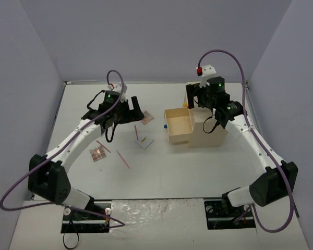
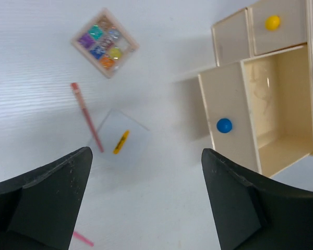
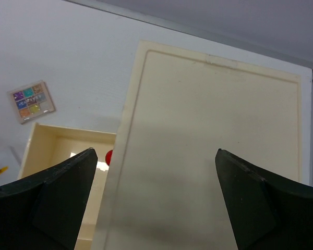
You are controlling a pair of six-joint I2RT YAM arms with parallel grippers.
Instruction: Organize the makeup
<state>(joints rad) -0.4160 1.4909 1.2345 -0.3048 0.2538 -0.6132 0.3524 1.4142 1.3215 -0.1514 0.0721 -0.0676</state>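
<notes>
Left wrist view: I am seeing the left gripper (image 2: 146, 203) hovering empty, fingers apart, near a red pencil (image 2: 87, 119). The pencil is lying just beside the white card (image 2: 120, 136), its long axis running diagonally, upper left to lower right. The right gripper (image 3: 156, 203) is spread wide over the drawer box (image 3: 208, 130). Only the top view is showing another eyeshadow palette (image 1: 97, 153) — closer to the left arm's base.

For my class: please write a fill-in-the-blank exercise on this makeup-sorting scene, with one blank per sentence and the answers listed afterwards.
1. The knob on the pulled-out drawer is coloured ___.
2. The left end effector is ___, with nothing between its fingers.
3. The square card near the red pencil bears a ___ mark.

Missing words: blue; open; yellow.
</notes>
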